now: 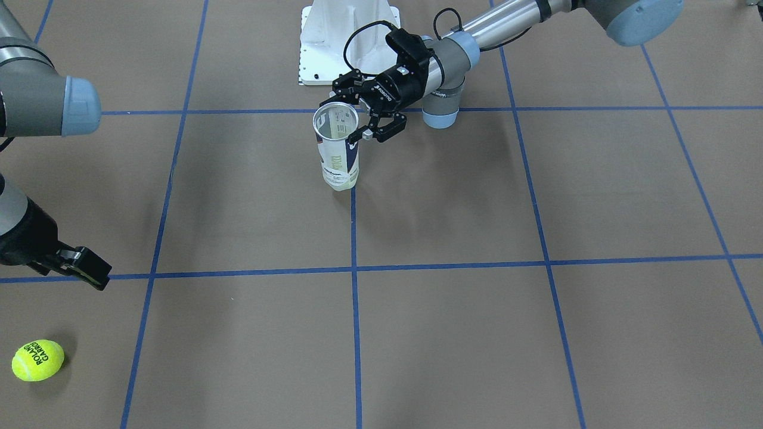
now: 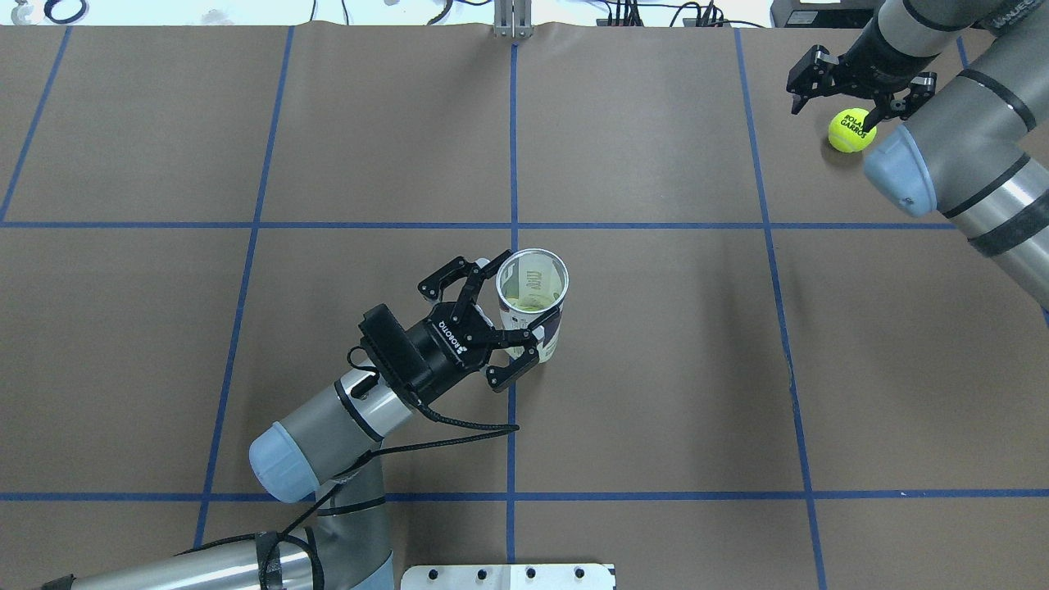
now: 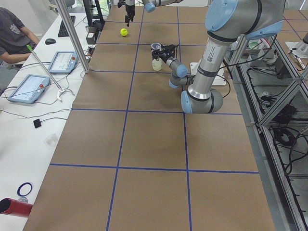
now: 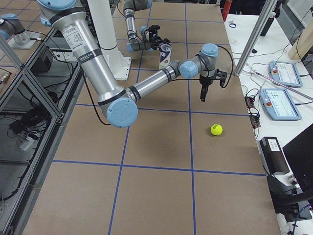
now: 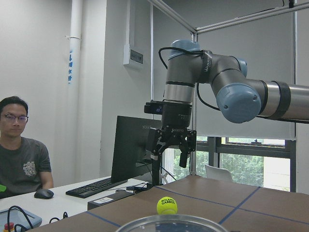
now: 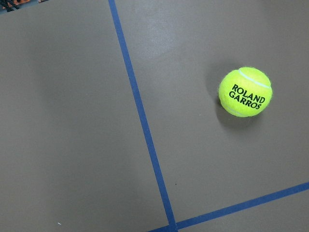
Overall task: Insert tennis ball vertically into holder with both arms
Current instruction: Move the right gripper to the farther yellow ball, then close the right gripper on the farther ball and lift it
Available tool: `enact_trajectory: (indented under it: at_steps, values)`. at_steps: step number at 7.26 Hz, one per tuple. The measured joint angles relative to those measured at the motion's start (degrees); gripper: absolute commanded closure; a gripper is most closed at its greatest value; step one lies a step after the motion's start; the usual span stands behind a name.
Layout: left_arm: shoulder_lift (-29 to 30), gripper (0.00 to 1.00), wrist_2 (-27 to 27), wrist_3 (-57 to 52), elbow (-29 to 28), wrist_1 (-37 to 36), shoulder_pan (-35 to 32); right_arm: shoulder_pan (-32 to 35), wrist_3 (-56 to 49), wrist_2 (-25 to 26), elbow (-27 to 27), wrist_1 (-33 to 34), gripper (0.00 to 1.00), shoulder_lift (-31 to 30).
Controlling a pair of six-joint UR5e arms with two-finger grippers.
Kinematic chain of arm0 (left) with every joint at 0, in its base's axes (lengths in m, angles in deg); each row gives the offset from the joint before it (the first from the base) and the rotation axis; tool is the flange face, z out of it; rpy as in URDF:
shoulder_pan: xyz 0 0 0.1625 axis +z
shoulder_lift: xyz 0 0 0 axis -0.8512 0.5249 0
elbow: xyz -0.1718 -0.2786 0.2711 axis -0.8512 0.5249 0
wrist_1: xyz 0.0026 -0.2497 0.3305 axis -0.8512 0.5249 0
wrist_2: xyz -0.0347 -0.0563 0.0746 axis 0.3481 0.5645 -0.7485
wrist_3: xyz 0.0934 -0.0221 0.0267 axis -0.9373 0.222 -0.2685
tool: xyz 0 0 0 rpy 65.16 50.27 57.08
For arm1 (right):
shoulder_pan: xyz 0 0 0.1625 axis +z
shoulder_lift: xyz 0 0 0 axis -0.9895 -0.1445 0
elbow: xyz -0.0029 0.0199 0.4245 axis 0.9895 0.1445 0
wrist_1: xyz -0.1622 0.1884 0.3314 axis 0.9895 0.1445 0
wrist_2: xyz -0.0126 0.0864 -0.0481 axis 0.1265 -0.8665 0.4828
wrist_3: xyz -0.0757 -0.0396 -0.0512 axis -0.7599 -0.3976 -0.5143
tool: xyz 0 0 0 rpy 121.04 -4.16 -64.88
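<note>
Tennis ball on table, just below right gripper: fingers spread wide, nothing held. Holder upright mid-table, well apart from ball, gripped between fingers of left gripper.

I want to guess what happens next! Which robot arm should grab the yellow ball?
The right arm. Its open right gripper hangs near the tennis ball at the table's corner. The left gripper is busy gripping the holder mid-table, far from the ball.
</note>
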Motion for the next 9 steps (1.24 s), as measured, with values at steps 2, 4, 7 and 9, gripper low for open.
enact_trajectory:
  at_steps: [2,4,7,9]
  values:
    - [0.1,0.18,-0.1,-0.4,-0.7,0.1,-0.2,1.0,-3.9,-0.7,3.3,-0.1,0.01,-0.6]
    - [0.1,0.18,-0.2,-0.5,-1.2,0.1,-0.2,2.5,-9.1,-1.0,9.1,-1.1,0.01,-0.5]
    - [0.3,0.18,-0.4,-0.4,-1.9,0.1,-0.2,3.5,-10.9,-1.0,19.5,-7.1,0.01,2.0]
    - [0.3,0.17,-0.4,-0.5,-2.0,0.0,-0.2,3.6,-7.9,-0.9,25.2,-11.3,0.01,4.8]
